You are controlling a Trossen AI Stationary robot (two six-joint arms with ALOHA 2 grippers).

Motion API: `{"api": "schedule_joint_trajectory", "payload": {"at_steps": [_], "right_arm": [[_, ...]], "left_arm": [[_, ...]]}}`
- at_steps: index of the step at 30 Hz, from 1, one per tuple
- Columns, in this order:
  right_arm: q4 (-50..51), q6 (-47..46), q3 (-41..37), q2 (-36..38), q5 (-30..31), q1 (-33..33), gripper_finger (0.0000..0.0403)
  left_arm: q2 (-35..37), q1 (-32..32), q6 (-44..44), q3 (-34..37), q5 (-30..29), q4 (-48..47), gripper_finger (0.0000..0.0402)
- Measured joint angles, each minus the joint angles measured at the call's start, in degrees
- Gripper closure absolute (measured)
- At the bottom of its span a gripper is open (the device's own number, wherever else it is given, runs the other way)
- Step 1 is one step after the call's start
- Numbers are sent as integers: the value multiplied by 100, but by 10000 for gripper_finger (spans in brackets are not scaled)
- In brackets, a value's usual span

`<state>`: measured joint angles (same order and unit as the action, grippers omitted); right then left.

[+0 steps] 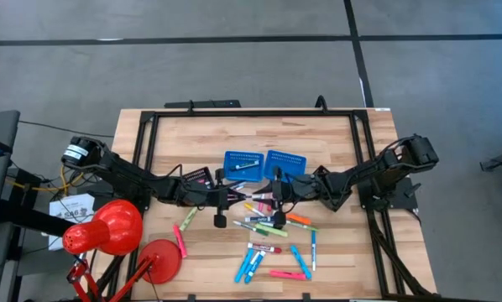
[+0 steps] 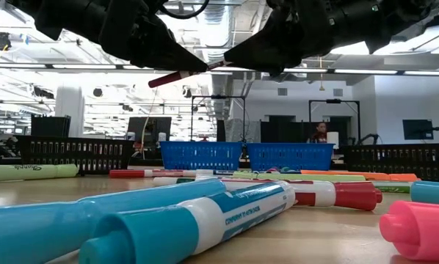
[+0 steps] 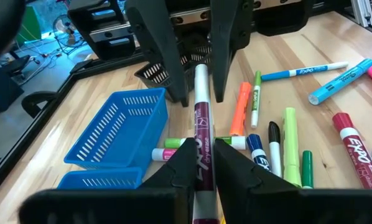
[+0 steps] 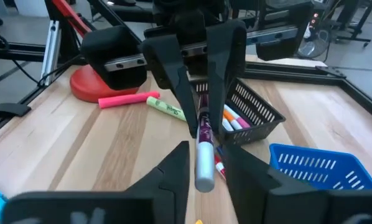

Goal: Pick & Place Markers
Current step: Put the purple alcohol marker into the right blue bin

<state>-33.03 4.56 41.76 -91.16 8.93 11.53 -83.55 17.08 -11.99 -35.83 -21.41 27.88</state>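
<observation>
A maroon marker (image 3: pixel 201 124) with a white end (image 4: pixel 204 165) hangs level above the table's middle, between my two grippers, which face each other. My left gripper (image 3: pixel 206 163) is shut on its maroon barrel. My right gripper (image 4: pixel 206 155) comes from the opposite side; its fingers (image 3: pixel 173 74) stand close on either side of the white end, with a slim gap showing. Many other markers (image 1: pixel 272 231) in pink, blue, green, orange and red lie flat on the wooden table (image 1: pixel 335 252) below and nearer the front edge. My left gripper pinches the marker's maroon barrel (image 3: pixel 202 146) between its two fingers. The fingers come nearly level from the table's left and lie along the marker. The marker is lifted clear, slightly tilted, its white end pointing toward my right gripper and its red end (image 2: pixel 161 81) sticking out behind the fingers.
Two blue perforated baskets (image 1: pixel 244 162) (image 1: pixel 286 164) stand side by side just beyond the grippers. A black tray (image 4: pixel 251 112) holding a few markers sits left of them. A red lamp (image 1: pixel 108 228) and its round base (image 1: pixel 160 258) stand at the front left. A black frame (image 1: pixel 150 134) borders the table.
</observation>
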Motion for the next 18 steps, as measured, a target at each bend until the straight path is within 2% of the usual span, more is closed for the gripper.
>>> {"api": "schedule_joint_trajectory", "payload": {"at_steps": [8, 18], "right_arm": [[-1, -2, 0, -2, 19, -44, 381], [258, -7, 0, -2, 141, -42, 361]], "left_arm": [[0, 0, 26, 0, -26, -7, 350], [0, 0, 24, -2, -29, 5, 320]]}}
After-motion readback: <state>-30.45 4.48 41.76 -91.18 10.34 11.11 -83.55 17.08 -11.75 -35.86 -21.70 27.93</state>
